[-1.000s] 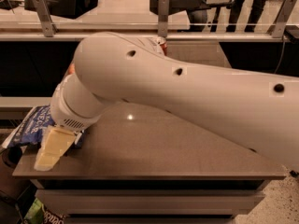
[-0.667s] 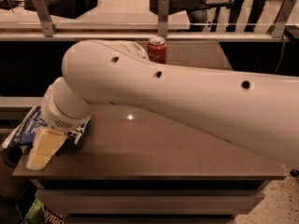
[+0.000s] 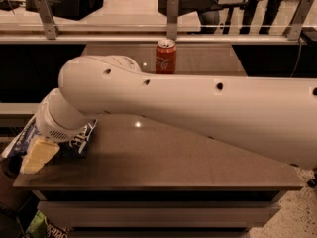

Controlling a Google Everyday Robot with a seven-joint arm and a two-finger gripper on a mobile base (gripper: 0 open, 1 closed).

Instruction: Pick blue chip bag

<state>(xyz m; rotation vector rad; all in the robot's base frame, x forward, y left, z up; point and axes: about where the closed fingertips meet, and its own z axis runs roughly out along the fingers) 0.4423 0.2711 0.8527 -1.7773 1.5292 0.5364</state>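
The blue chip bag (image 3: 24, 137) lies flat at the table's left edge, dark blue with white lettering, mostly covered by my arm's wrist. My gripper (image 3: 35, 157) hangs at the front left corner of the table, directly over the bag's near edge; only one cream-coloured finger (image 3: 38, 155) shows. The big white arm (image 3: 198, 108) sweeps from the right across the table and hides much of the bag.
A red soda can (image 3: 166, 56) stands upright at the back middle of the brown table (image 3: 163, 157). A green bag (image 3: 42, 227) sits on the floor below the table's front left corner. A railing with metal posts (image 3: 172, 14) runs behind the table.
The arm has swung left and lowered, uncovering the red can. The gripper has moved a little left along the bag's front edge.
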